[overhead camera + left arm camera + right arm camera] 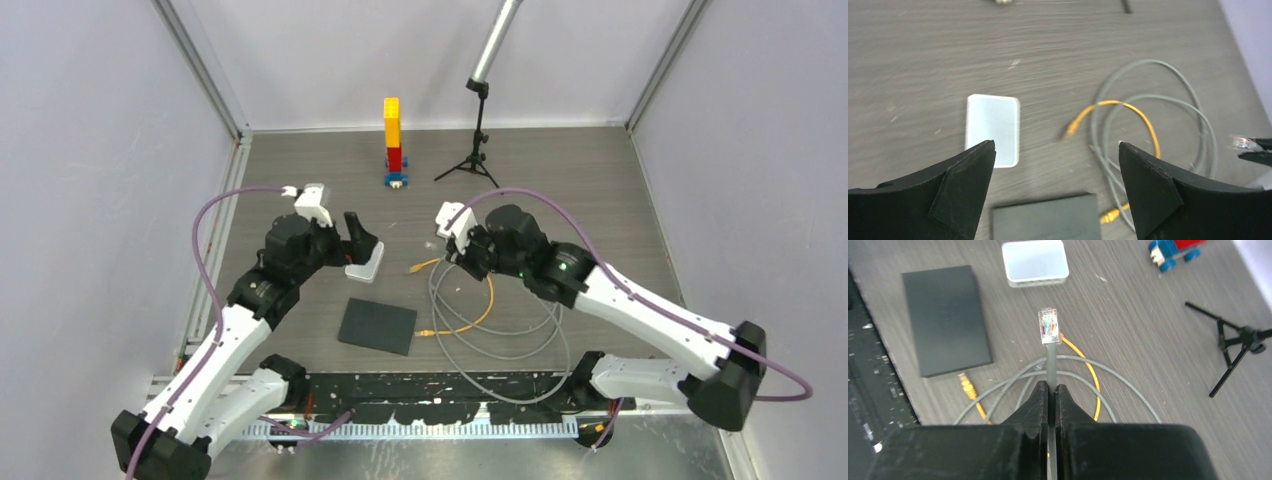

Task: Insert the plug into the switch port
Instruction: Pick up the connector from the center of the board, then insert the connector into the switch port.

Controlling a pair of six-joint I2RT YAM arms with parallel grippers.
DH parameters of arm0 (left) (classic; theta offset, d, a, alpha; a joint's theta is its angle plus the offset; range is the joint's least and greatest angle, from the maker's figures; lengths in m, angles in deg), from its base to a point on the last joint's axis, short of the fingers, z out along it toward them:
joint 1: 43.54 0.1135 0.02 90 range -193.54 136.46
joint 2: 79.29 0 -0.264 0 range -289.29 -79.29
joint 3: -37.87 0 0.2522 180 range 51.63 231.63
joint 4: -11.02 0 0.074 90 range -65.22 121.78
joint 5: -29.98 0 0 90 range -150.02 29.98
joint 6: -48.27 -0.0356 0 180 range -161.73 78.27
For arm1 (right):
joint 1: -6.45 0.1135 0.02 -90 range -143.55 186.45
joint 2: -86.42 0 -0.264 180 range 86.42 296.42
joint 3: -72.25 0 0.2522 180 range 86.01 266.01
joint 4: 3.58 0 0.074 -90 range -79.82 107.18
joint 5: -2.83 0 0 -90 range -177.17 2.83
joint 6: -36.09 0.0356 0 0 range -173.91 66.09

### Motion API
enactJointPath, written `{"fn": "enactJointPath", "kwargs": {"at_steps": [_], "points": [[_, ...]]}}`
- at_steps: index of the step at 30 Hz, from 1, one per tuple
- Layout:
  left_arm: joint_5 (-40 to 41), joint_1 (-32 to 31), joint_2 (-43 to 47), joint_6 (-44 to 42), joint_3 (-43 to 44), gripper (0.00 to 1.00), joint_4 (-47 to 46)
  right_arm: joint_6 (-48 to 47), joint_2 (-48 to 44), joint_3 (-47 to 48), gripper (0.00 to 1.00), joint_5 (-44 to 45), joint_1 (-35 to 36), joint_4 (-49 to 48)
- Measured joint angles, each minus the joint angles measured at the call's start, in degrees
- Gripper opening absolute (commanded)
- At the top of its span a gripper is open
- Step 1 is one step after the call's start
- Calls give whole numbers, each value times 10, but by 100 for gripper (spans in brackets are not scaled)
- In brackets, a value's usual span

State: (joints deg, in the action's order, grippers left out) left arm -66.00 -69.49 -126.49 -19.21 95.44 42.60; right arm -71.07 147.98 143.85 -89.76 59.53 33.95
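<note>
Plug (1049, 326) sits clear and upright past the tips of our right tool (1050, 390), whose fingers are pinched together on the gray cable (1050, 365) just behind it. Below it, loops of that cable and an orange cable (1083, 365) lie on the table (1148, 315), from about 5 to 7 o'clock of the plug. At 9 to 10 o'clock lies a flat dark pad (945, 320), its long right edge well apart from the plug's line. Straight ahead at 12 o'clock we see a bare strip of table and then the white box (1035, 261), its near long edge turned toward the plug. We cannot make out the port on that side. At 3 o'clock a small tripod (1228, 347) stands well apart.

Our left tool (1056, 146) hovers over the table with its fingers spread wide and nothing between them. The box lies just beyond its left finger. A block tower (393, 140) stands near the far wall.
</note>
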Motion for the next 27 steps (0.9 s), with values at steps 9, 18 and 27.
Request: {"fn": "enactJointPath", "kwargs": {"at_steps": [9,18,27], "points": [[179,30,-30,104,-122,88,-82,14,197,30,1,-117,-136,-66],[184,92,-173,117,-144,78,-231,-29,444,184,1,-199,-166,-124],[127,114,-265,84,-144,79,-327,-111,548,217,1,-254,-186,-159]]}}
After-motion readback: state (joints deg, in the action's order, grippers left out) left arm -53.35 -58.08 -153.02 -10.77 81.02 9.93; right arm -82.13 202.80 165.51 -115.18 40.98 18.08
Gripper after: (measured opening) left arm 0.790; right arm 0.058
